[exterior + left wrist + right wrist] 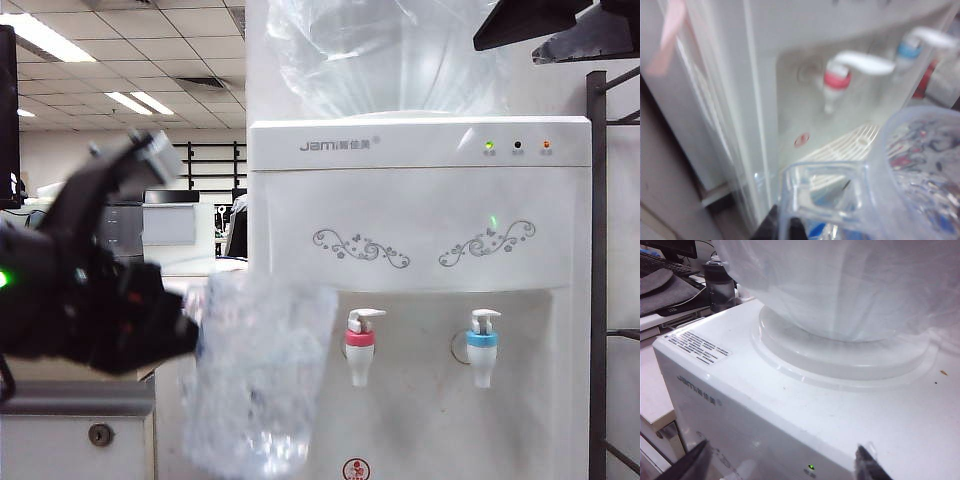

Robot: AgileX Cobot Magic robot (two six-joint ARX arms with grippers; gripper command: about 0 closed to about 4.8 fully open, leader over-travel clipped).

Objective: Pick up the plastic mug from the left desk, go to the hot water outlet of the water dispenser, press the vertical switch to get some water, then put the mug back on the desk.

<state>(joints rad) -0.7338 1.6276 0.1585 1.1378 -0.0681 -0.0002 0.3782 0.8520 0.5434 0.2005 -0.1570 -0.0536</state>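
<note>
The left claw (pixel 185 335) is pinched tight on the handle of the plastic mug (pixel 258 375), which hangs in the air in front of the water dispenser (pixel 420 240), off to the side of the hot water outlet (pixel 360 350) and not yet under it; in the left wrist view the clear loop handle (pixel 822 192) sits right at the claw while the dimpled wall fills the near corner, and the red-collared tap shows beyond with its vertical switch (pixel 865 62) standing out over it; the mug looks empty, though blur makes that hard to confirm; the left worktop (pixel 75 400) lies low behind the arm, with only its edge and lock in sight; the right claw (pixel 780 465) hovers with its fingers spread wide above the top front edge of the dispenser, near the base of the big bottle (pixel 840 290), holding nothing; the step in hand is likely bringing the mug to the tap; done well, the rim should end up centred beneath the white nozzle, close below it and level, over the drip grille (pixel 850 145), and clear of the blue-collared tap (pixel 482 345); a thin clear mug held only by its handle may swing, so a slow, steady approach seems wise before any press on the switch
</note>
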